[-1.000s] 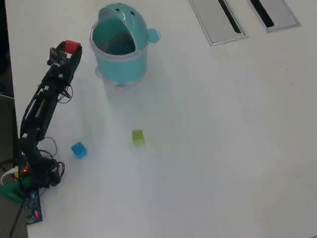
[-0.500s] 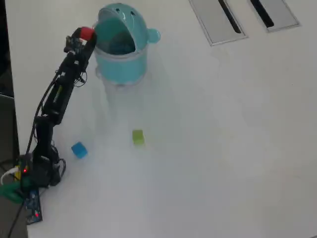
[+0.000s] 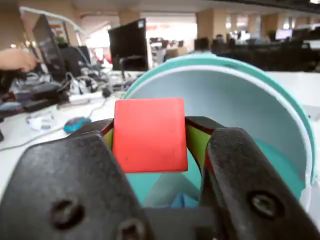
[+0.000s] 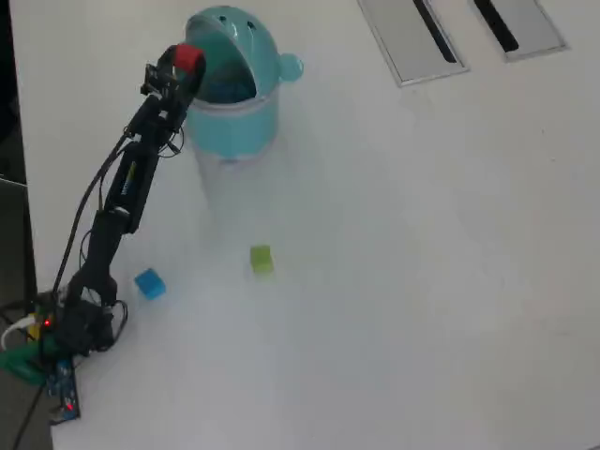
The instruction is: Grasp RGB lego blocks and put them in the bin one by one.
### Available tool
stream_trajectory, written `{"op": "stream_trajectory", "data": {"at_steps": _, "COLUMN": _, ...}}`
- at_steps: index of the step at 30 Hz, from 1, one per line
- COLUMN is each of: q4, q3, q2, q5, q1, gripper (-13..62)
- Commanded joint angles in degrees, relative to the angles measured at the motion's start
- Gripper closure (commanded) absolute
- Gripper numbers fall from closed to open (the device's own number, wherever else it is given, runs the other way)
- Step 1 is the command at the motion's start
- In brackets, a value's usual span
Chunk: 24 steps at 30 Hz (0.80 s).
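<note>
My gripper is shut on the red block, which fills the gap between the two black jaws in the wrist view. Seen from overhead, the gripper holds the red block over the left rim of the teal bin. The bin's open mouth lies just beyond the block in the wrist view. The yellow-green block and the blue block rest on the white table, well below the bin in the overhead view.
Two grey slotted panels sit at the top right of the overhead view. The arm's base and cables occupy the lower left edge. The table's left edge runs close to the arm.
The arm has swung right and stretched out, carrying the red block from left of the bin to over the bin's left rim. The other two blocks have not moved.
</note>
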Motion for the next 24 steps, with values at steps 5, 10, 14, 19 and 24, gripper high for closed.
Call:
{"op": "stream_trajectory", "data": {"at_steps": 5, "q4": -0.70, "q3": -4.39, "q2": 1.14, "q5": -5.19, "q1": 1.05, "gripper": 29.0}}
{"op": "stream_trajectory", "data": {"at_steps": 10, "q4": -0.26, "q3": -4.48, "q2": 0.70, "q5": -10.46, "q1": 1.49, "gripper": 23.7}}
{"op": "stream_trajectory", "data": {"at_steps": 14, "q4": -0.26, "q3": -4.48, "q2": 0.70, "q5": -13.54, "q1": 1.67, "gripper": 21.3}}
{"op": "stream_trajectory", "data": {"at_steps": 19, "q4": 4.48, "q3": -7.29, "q2": 0.53, "q5": -13.45, "q1": 2.55, "gripper": 20.7}}
{"op": "stream_trajectory", "data": {"at_steps": 24, "q4": 23.29, "q3": -21.80, "q2": -2.02, "q5": -13.71, "q1": 6.42, "gripper": 18.8}}
